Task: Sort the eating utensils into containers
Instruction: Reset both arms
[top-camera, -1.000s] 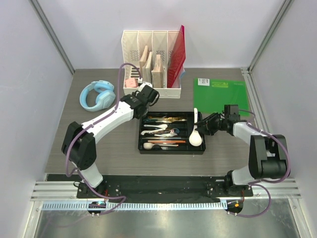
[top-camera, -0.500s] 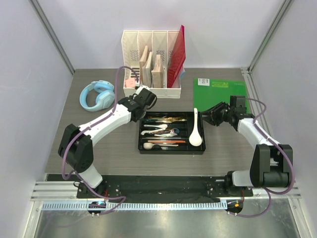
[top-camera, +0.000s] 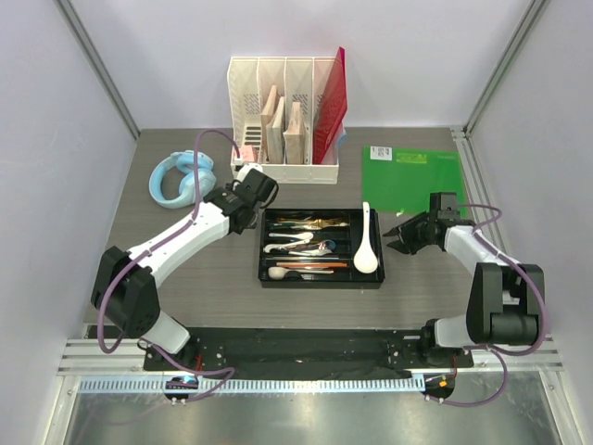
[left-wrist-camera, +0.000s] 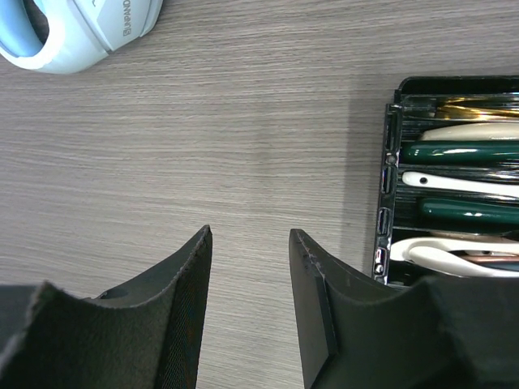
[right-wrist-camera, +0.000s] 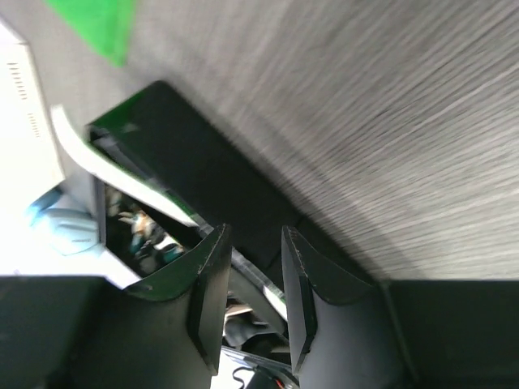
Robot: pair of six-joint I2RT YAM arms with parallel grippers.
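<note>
The grey tabletop (top-camera: 185, 278) carries everything. A white file rack (top-camera: 283, 93) stands at its far edge, a green sheet (top-camera: 412, 171) lies toward the far right corner, and blue headphones (top-camera: 181, 176) lie toward the far left.

The black tray (top-camera: 321, 283) sits about mid-tabletop, long side parallel to the near edge. We judge this keeps it in reach of both arms, since one tool flanks each short end. Every utensil we can make out lies inside it, so the sorting looks close to finished.

The left tool (left-wrist-camera: 250, 235) hangs over bare wood just beside the tray's left end, its fingers parted and nothing between them. The right tool (right-wrist-camera: 251, 231) points at the tray's right end, its fingers also apart and empty, though that view is blurred.

The utensils (top-camera: 310, 243) lie lengthwise in the narrow slots: gold, dark green-handled, white and wooden pieces. A large white soup spoon (top-camera: 367, 243) fills the right-hand compartment, handle toward the far edge.
</note>
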